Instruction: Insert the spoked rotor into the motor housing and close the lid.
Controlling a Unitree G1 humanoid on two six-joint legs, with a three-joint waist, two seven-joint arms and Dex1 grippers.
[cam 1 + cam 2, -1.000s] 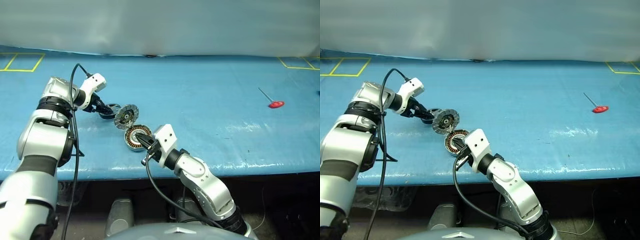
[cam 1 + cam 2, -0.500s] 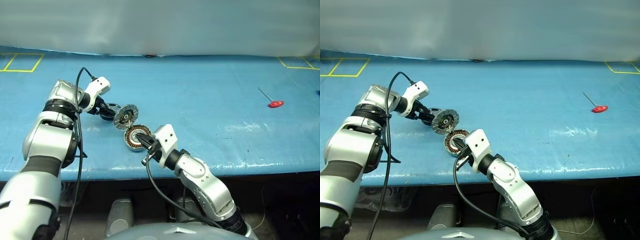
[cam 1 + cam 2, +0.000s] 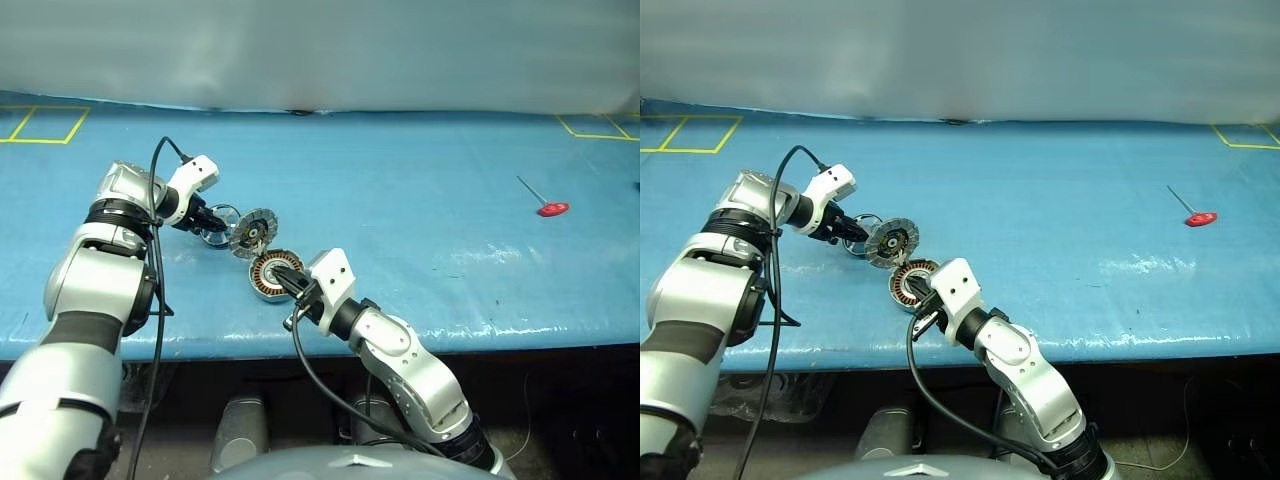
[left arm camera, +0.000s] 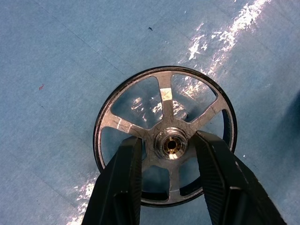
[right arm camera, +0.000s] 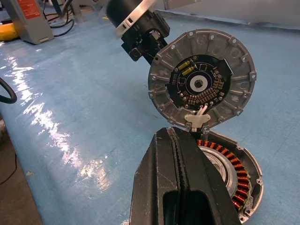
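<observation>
My left gripper (image 4: 168, 151) has narrowed around the wheel's (image 4: 164, 115) hub, still flat on the mat left of the open lid (image 3: 252, 232); right gripper (image 5: 176, 154), pressed together, hovers over the housing (image 3: 272, 272). Grasp underway.

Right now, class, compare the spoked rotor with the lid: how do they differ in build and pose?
The spoked rotor is an open wheel, black-rimmed with silver spokes; the lid is a solid grey disc with radial ribs and a circuit board at its centre. The rotor lies flat on the blue mat; the lid stands open, joined to the motor housing. Both are round.
</observation>
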